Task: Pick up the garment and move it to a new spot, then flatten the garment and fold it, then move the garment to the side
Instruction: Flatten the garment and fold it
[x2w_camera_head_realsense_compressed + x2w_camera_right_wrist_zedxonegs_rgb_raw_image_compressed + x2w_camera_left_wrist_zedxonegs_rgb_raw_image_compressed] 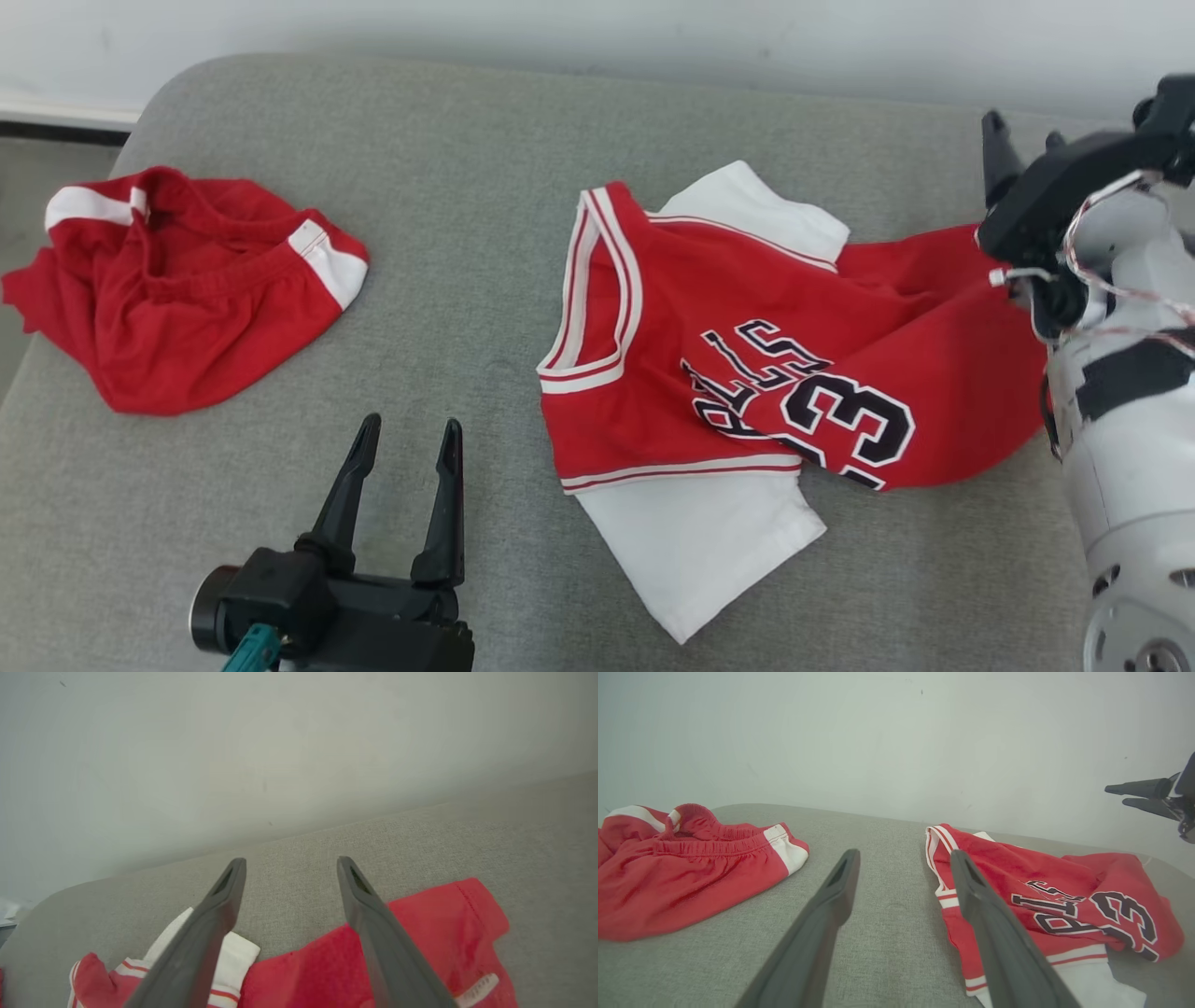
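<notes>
The garment (747, 373) is a red jersey with white sleeves and black "23" lettering. It lies crumpled and partly folded over itself at the centre right of the grey cushion (467, 187). My right gripper (1022, 131) hovers open above the jersey's far right end, nothing between its fingers. The right wrist view shows that gripper (290, 861) over the red cloth (434, 924) and a white sleeve (238, 952). My left gripper (412, 425) stands open near the front edge, left of the jersey and apart from it. In the left wrist view its fingers (904, 853) point between the jersey (1064, 872) and the shorts.
Bunched red shorts (187, 289) with white side stripes lie at the cushion's far left, also in the left wrist view (691, 872). A pale wall (560, 28) runs right behind the cushion. Bare grey cushion lies between the two pieces of clothing. The right gripper (1115, 795) appears in the left wrist view.
</notes>
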Motion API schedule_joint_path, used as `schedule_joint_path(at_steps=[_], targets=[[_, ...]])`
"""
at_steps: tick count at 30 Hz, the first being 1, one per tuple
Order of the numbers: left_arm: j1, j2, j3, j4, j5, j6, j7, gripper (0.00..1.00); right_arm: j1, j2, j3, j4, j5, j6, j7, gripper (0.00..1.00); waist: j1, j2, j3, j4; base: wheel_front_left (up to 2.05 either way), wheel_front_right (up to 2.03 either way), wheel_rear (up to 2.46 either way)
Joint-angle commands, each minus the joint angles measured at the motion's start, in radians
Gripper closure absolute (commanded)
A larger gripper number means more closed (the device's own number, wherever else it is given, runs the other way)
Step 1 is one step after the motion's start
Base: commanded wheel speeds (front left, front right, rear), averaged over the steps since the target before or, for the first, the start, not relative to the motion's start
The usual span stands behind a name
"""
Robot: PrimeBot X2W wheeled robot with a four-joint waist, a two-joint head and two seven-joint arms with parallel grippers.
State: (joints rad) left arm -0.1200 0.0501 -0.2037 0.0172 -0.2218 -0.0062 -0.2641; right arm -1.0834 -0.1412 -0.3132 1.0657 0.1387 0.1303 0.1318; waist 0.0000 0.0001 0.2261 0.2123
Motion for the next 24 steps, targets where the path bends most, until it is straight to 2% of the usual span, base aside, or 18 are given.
schedule_joint_path(at_steps=[1, 6, 14, 24], targets=[[0.016, 0.001, 0.006, 0.005, 0.008, 0.0, 0.0, 0.0, 0.026, -0.018, 0.023, -0.005, 0.011, 0.001, 0.003, 0.0, 0.0, -0.0001, -0.042, -0.042, 0.0, 0.0, 0.0], [0.044, 0.001, 0.028, 0.02, 0.015, -0.004, 0.0, 0.0, 0.125, -0.047, 0.142, -0.041, 0.058, 0.001, 0.008, 0.0, 0.0, -0.0001, -0.084, -0.089, 0.0, 0.0, 0.0], [0.091, 0.001, 0.054, 0.027, 0.017, 0.005, 0.0, 0.0, 0.343, -0.068, 0.286, -0.199, 0.13, 0.001, -0.083, 0.0, 0.0, -0.0001, -0.135, -0.148, 0.0, 0.0, 0.0], [0.14, 0.001, 0.092, 0.028, 0.025, 0.01, 0.0, 0.0, 0.615, -0.054, 0.308, -0.419, 0.086, 0.001, -0.216, 0.0, 0.0, -0.0001, -0.19, -0.181, 0.0, 0.0, 0.0]])
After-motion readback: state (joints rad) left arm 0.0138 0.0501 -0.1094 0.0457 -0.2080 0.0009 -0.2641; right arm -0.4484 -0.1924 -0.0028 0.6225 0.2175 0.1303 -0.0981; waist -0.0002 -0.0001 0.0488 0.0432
